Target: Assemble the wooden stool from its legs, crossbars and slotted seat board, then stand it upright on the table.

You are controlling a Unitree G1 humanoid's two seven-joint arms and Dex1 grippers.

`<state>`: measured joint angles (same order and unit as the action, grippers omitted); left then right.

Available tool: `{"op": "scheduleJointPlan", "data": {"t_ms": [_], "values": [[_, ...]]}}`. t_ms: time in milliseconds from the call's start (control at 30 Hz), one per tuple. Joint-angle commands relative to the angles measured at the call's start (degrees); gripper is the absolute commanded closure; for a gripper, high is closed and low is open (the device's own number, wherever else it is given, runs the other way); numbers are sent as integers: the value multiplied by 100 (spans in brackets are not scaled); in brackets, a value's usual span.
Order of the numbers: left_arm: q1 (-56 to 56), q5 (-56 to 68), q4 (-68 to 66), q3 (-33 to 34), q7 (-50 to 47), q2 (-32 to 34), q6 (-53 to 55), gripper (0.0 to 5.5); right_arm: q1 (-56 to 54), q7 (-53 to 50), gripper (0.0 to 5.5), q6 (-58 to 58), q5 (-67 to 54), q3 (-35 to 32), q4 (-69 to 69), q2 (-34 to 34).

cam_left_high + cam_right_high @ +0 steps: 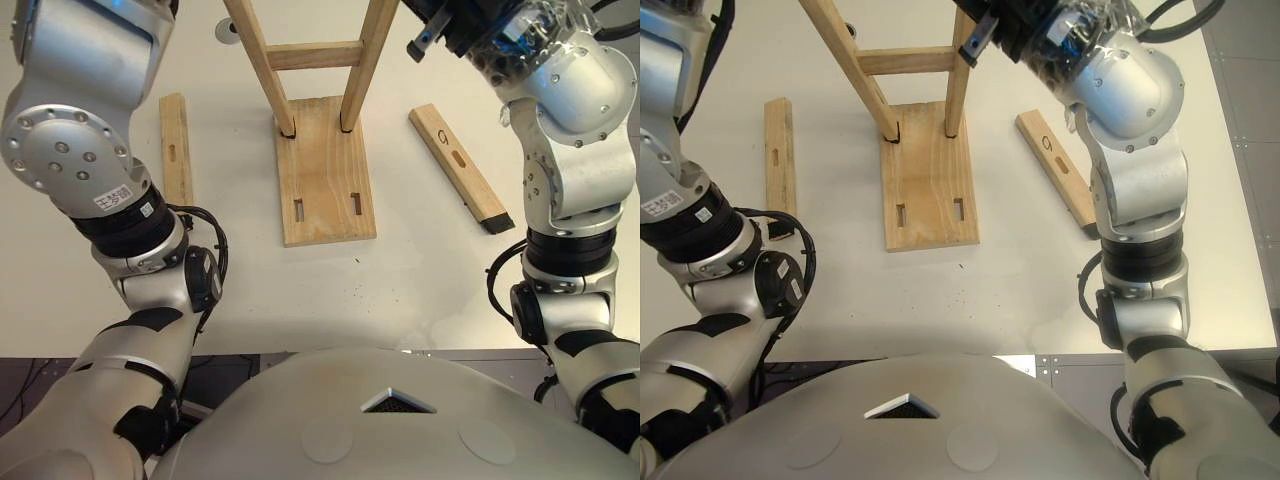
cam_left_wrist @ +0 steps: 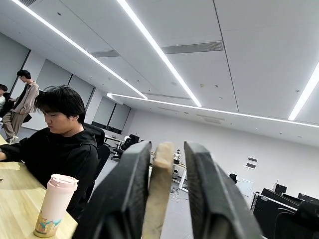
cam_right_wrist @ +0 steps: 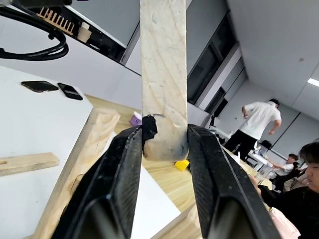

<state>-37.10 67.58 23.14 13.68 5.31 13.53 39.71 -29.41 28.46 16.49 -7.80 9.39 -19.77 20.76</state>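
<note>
Wrist views show me the left gripper clamping a loose stick; the right gripper clamps a loose stick by its black end (head views crop both grippers).

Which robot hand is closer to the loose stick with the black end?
Right. The right gripper holds another loose stick, with its arm next to that one. The left gripper holds wood too, with its arm on the seat board's other side.

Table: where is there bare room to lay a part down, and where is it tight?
Widest: the table's near strip, in front of the seat board. Narrower lanes run between the board and the left piece and right piece. Crowded: the board's far end, with both legs standing there, crossbar between.
</note>
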Motion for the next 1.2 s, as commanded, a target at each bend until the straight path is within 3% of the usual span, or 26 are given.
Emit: {"op": "scheduleJointPlan", "data": {"t_ms": [33, 200, 267, 400, 533, 633, 733, 800, 933, 1200], "values": [[141, -131, 16, -279, 51, 112, 168, 494, 6, 65, 419, 212, -225, -79, -56, -93], [137, -336, -165, -222, 50, 218, 66, 507, -26, 225, 419, 439, -367, 6, -182, -34], [50, -391, -218, -65, 32, 385, 39, 510, 44, 255, 379, 681, -344, 145, -167, -5], [-141, -244, -277, 520, -91, 1034, 172, 513, 190, 130, 316, 832, 15, 318, -11, 119], [-105, 140, -760, 1902, -612, 2016, 243, 513, 217, -67, 271, 893, 259, 143, 60, 158], [604, -344, -1482, 2521, -781, 2527, 294, 513, 39, -701, 271, 547, 358, -480, 269, -77], [1529, -1152, -1890, 2069, -640, 2129, 55, 513, -478, -1670, 271, 90, 121, -1691, 551, -288], [2007, -1906, -2329, 1715, -593, 1642, -543, 513, -848, -2059, 298, -229, 41, -2235, 860, -212], [2483, -2580, -2601, 1654, -573, 1036, -1327, 513, -1082, -2255, 368, -596, 249, -2371, 1467, -26], [2720, -2383, -2131, 1725, -561, 792, -905, 513, -881, -2230, 504, -751, 398, -2300, 1751, -61]]}}
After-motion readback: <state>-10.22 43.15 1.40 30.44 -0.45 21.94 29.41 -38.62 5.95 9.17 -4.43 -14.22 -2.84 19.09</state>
